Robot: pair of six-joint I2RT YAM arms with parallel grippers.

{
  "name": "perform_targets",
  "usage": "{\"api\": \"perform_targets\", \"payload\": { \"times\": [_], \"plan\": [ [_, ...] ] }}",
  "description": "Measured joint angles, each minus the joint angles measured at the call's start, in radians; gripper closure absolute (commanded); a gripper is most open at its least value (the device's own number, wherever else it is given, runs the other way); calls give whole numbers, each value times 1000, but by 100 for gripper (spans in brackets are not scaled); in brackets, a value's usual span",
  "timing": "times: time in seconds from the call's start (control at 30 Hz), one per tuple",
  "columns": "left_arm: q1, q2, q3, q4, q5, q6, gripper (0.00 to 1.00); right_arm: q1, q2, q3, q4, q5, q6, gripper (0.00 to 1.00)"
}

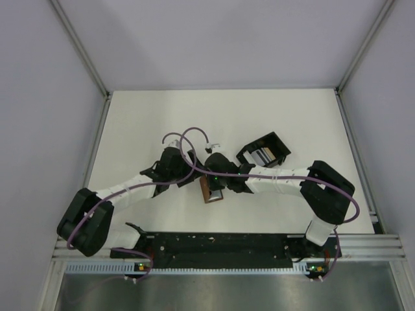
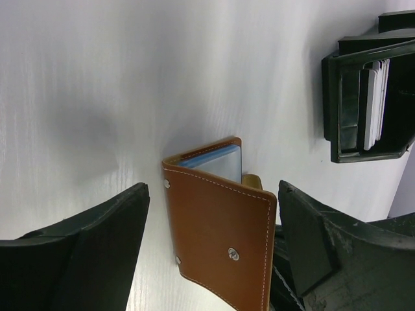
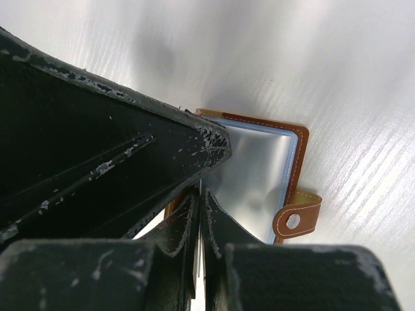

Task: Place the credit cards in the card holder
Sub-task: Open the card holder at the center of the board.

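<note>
The brown card holder [image 2: 220,240] is found near the middle of the white desk [image 2: 130,78], between the two arms. In the left wrist view its stitched outer cover is seen raised, with a metal snap stud [image 2: 233,254] low on it. Behind the cover's upper edge a clear plastic pocket with a pale blue edge [image 2: 217,162] is seen, and only its top strip is exposed. In the right wrist view the inner side is shown: a shiny clear pocket [image 3: 259,175] framed by a brown stitched edge, with the short closing tab [image 3: 297,220] lying flat on the desk at the lower right corner.

The left end effector [image 2: 214,189] is spread wide. One finger is set on each side of the holder, and a strip of bare desk is left between the holder's left edge and the nearer finger. The right end effector [image 3: 198,201] is pressed together at the holder's near edge. Whether anything thin is pinched there cannot be told.

Credit cards [image 2: 375,97], white and grey, are stood on edge in the black slotted box [image 2: 343,97]. The box is set apart from the holder, on the far right side. Open white surface is left beyond and to the left of the holder. In the top view the desk is bounded by metal rails [image 1: 97,139] along its sides.
</note>
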Motion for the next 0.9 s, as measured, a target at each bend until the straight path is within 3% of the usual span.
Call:
{"api": "perform_targets", "payload": {
  "times": [0.17, 0.4, 0.6, 0.9],
  "plan": [
    [-1, 4, 12, -5, -1, 9, 37, 0, 0, 0, 0, 1, -2, 100],
    [-2, -6, 24, -29, -14, 42, 75, 0, 0, 0, 0, 2, -2, 100],
    [-2, -48, 18, -50, -24, 64, 97, 0, 0, 0, 0, 3, -2, 100],
    [-2, -133, -14, -114, -30, 95, 100, 0, 0, -5, 0, 17, -2, 100]
  ]
}}
